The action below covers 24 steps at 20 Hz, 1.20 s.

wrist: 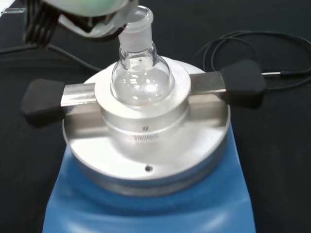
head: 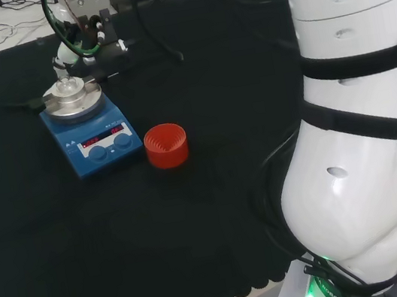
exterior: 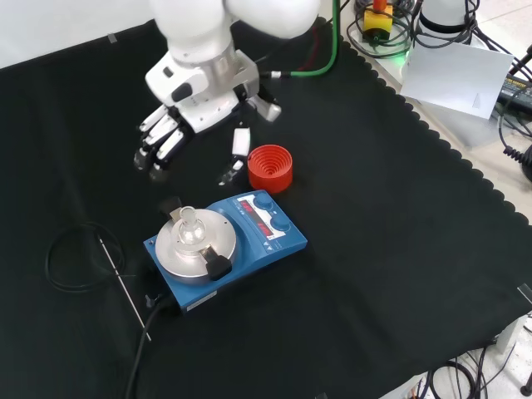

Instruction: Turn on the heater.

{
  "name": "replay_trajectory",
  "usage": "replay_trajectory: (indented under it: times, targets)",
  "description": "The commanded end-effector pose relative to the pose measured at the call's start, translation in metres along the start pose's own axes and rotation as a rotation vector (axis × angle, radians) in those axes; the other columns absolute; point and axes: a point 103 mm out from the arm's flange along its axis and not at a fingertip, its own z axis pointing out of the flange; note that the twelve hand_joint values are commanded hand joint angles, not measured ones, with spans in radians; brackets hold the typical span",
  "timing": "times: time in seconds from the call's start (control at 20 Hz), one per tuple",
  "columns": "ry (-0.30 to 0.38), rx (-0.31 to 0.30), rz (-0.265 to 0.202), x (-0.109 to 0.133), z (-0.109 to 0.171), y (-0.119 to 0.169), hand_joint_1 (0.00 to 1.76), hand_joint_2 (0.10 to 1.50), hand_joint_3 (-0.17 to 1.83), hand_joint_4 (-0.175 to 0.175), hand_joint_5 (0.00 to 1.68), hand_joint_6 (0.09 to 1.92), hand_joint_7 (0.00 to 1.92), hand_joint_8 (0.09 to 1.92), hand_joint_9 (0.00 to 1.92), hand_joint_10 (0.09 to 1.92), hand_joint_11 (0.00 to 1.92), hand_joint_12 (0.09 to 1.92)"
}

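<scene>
Not much done yet imo. The black-cloth table (exterior: 399, 249) carries the blue hotplate heater (exterior: 229, 249) just below the fingers (exterior: 158, 145), untouched. The black and white hand (exterior: 195, 104) hangs above, fingers relaxed and apart, holding nothing. Its round blue knobs (exterior: 270, 204), nearest the thumb side, still need working.

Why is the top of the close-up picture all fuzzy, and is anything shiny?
In the wrist view the hand sits too close to the camera, so it blurs, while the glass flask and metal block stay sharp, with bright glints on the glass. In the front view the heater has a shiny plate, and the black cloth swallows shadows.
</scene>
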Motion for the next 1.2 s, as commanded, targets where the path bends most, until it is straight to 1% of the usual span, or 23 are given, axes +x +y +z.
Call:
replay_trajectory:
  times: [0.05,0.2,0.3,0.45,0.6,0.65,0.8,0.9,1.0,1.1,1.2]
  targets:
    - [-0.002,0.002,0.019,0.0,-0.01,-0.053,0.83,0.62,0.55,-0.058,0.4,0.39,0.04,0.66,0.35,0.71,0.18,1.38]
    - [0.006,0.006,0.016,0.001,-0.008,-0.073,0.82,0.62,0.55,-0.058,0.41,0.38,0.05,0.66,0.36,0.72,0.18,1.38]
    - [0.009,0.035,0.013,0.001,-0.005,-0.087,0.84,0.63,0.56,-0.056,0.41,0.37,0.09,0.67,0.4,0.71,0.18,1.38]
    - [0.001,0.062,0.019,0.0,0.004,-0.104,0.91,0.64,0.63,-0.048,0.41,0.32,0.17,0.67,0.47,0.68,0.22,1.37]
    - [-0.01,0.087,0.02,-0.003,0.022,-0.128,0.96,0.63,0.71,-0.045,0.44,0.28,0.31,0.7,0.58,0.66,0.3,1.35]
    - [-0.014,0.102,0.017,-0.004,0.027,-0.133,0.97,0.63,0.72,-0.045,0.44,0.28,0.36,0.71,0.63,0.66,0.34,1.34]
    - [-0.053,0.174,0.006,-0.005,0.049,-0.147,0.98,0.62,0.75,-0.044,0.46,0.28,0.53,0.76,0.77,0.65,0.42,1.32]
    - [-0.064,0.216,0.003,-0.007,0.061,-0.151,0.98,0.62,0.76,-0.044,0.47,0.28,0.6,0.78,0.81,0.65,0.46,1.31]
    - [-0.067,0.242,0.004,-0.01,0.07,-0.154,0.99,0.62,0.77,-0.045,0.47,0.29,0.65,0.79,0.86,0.64,0.49,1.3]
    - [-0.075,0.292,-0.001,-0.011,0.079,-0.155,0.99,0.62,0.78,-0.047,0.47,0.29,0.71,0.8,0.92,0.64,0.54,1.29]
    - [-0.083,0.319,-0.006,-0.011,0.087,-0.155,0.99,0.62,0.78,-0.048,0.47,0.29,0.75,0.81,0.97,0.63,0.57,1.28]
